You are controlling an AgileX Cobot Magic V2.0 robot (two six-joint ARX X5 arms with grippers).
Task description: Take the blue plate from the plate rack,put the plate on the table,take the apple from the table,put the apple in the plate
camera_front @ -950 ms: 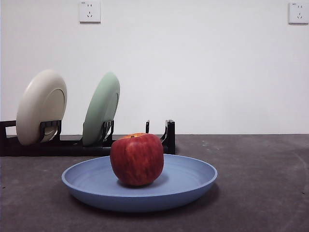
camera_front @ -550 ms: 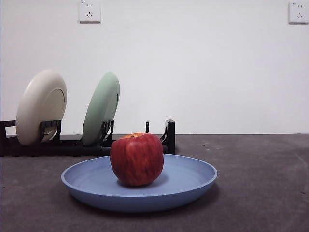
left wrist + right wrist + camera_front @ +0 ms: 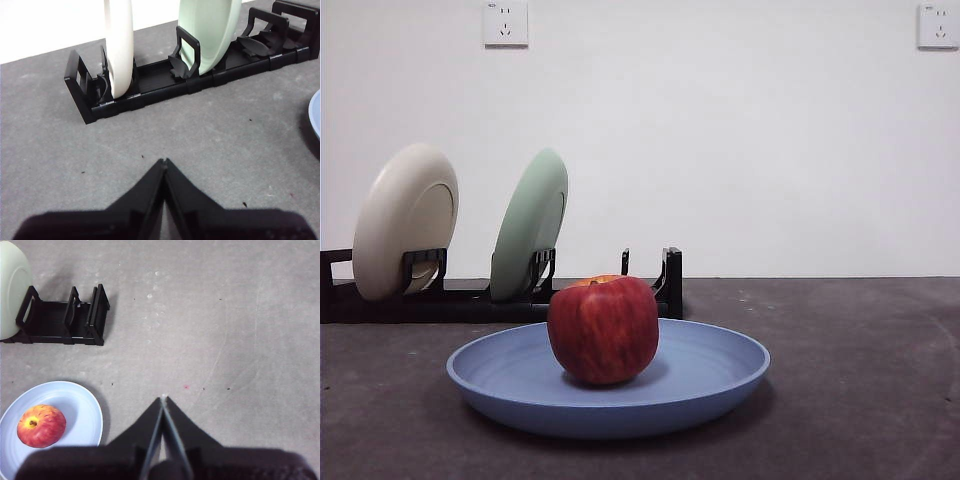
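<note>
The dark red apple rests in the middle of the light-blue plate, which lies flat on the dark grey table in front of the black plate rack. From the right wrist view the apple sits in the blue plate, off to the side of my right gripper, which is shut and holds nothing. My left gripper is shut and empty above bare table short of the rack. Only a sliver of the blue plate shows in that view. Neither arm appears in the front view.
A cream plate and a pale green plate stand on edge in the rack; its right-hand slots hold nothing. A white wall with two sockets rises behind the table.
</note>
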